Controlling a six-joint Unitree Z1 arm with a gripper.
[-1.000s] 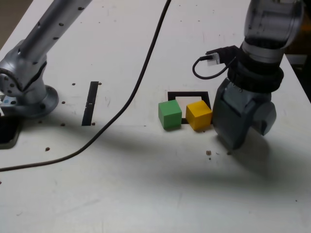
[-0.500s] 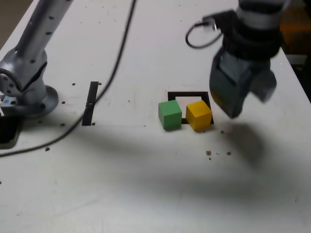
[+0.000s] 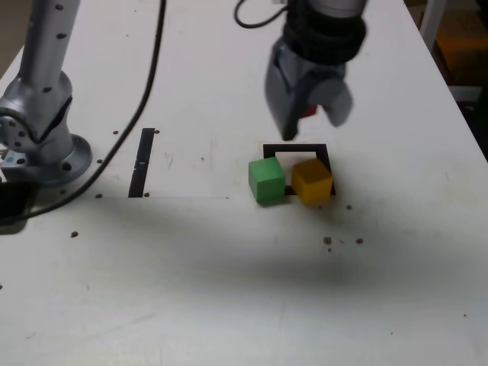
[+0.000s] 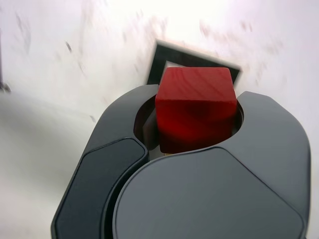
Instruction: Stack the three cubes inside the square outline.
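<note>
White table (image 3: 229,305), one green cube (image 3: 266,179), one yellow cube (image 3: 312,180), one square outline (image 3: 296,149), tool (image 3: 305,114) clamping one red cube (image 4: 195,107)

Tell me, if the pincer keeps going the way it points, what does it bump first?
Probably the square outline on the table: the pincer, holding the red cube, aims down at it. Depth is hard to judge.

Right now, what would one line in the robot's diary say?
gripper: shut on red cube | position: raised above square outline | green cube, yellow cube: on table at outline's near edge | stack: not started
</note>
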